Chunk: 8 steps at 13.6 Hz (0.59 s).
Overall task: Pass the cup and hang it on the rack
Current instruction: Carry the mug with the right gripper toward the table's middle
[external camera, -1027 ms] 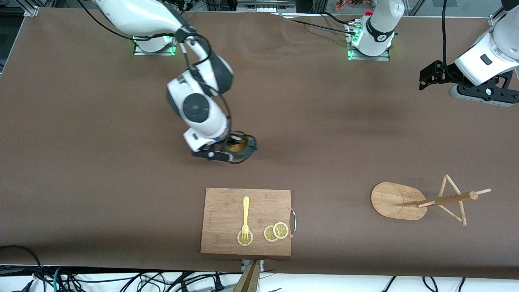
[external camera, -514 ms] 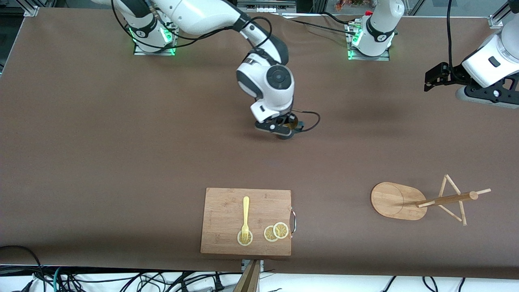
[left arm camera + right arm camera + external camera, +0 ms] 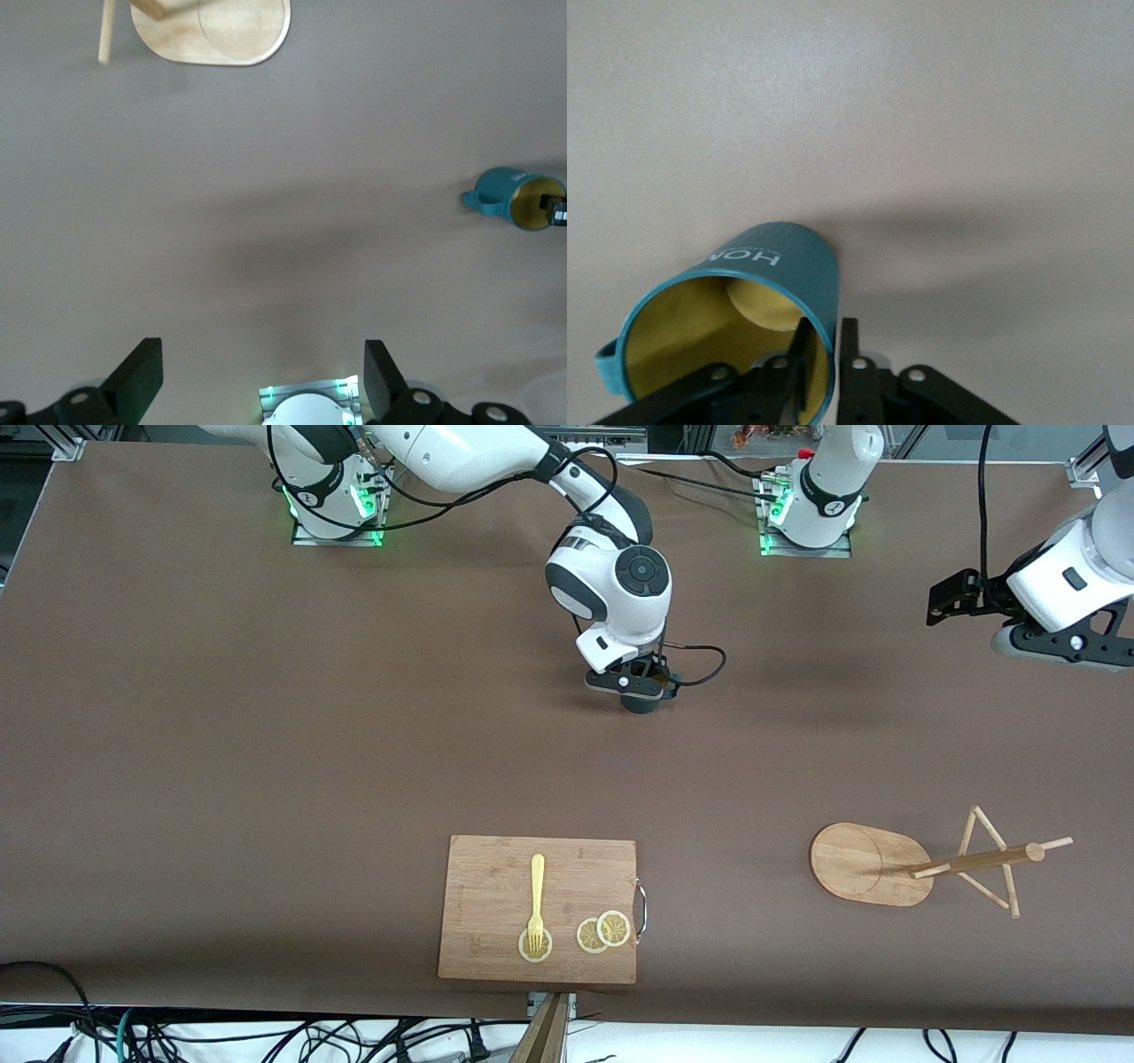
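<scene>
The dark teal cup with the yellow inside is in my right gripper, low over the middle of the table. In the right wrist view the gripper is shut on the cup's wall, one finger inside and one outside. My left gripper is open and empty, in the air over the left arm's end of the table. The left wrist view shows its gripper wide open, with the cup and the rack's base farther off. The wooden rack stands nearer the front camera, toward the left arm's end.
A bamboo cutting board lies near the front edge, with a yellow fork and lemon slices on it. Both arm bases stand along the table's back edge. Cables hang below the front edge.
My right gripper has carried the cup away from the cutting board toward the table's middle and the left arm's end. The left gripper has shifted only slightly.
</scene>
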### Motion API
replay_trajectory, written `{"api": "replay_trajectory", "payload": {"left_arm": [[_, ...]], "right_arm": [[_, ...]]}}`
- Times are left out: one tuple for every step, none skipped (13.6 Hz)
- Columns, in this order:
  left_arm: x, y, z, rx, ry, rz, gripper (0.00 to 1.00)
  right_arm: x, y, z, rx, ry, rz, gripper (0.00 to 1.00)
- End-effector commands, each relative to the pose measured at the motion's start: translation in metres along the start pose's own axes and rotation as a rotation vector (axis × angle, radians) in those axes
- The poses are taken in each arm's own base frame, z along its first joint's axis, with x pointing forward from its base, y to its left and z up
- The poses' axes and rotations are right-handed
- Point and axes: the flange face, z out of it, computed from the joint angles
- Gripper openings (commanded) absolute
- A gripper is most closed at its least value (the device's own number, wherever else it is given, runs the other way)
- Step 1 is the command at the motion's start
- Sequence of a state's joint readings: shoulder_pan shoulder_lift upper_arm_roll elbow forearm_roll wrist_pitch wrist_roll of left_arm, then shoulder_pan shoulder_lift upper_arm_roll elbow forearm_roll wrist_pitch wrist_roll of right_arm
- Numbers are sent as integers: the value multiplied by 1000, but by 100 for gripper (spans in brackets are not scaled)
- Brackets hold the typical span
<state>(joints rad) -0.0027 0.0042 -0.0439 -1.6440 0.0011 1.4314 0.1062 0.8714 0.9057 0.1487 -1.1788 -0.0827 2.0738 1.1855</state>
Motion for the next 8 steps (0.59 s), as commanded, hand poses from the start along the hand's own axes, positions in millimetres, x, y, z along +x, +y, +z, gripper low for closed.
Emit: {"api": "replay_trajectory", "payload": {"left_arm": [[2, 3, -4, -18, -13, 29, 100], [3, 6, -2, -18, -19, 49, 100], [4, 8, 2, -18, -26, 85, 100], [4, 10, 5, -22, -32, 132, 100], [4, 10, 6, -52, -30, 179, 100], [4, 7, 9, -89, -28, 242, 100], [4, 2, 17, -127, -27, 317, 100], [4, -4, 23, -156, -28, 368, 100]], "right_arm": [[3, -5, -9, 0, 28, 23, 33], [5, -4, -13, 0, 29, 21, 40], [9, -3, -26, 9, 32, 25, 46], [12, 0, -41, 6, 31, 32, 49], [11, 2, -49, -3, 28, 36, 53], [20, 8, -70, 0, 33, 41, 55], [38, 20, -89, 4, 31, 65, 58], [55, 33, -113, 11, 33, 81, 60]]}}
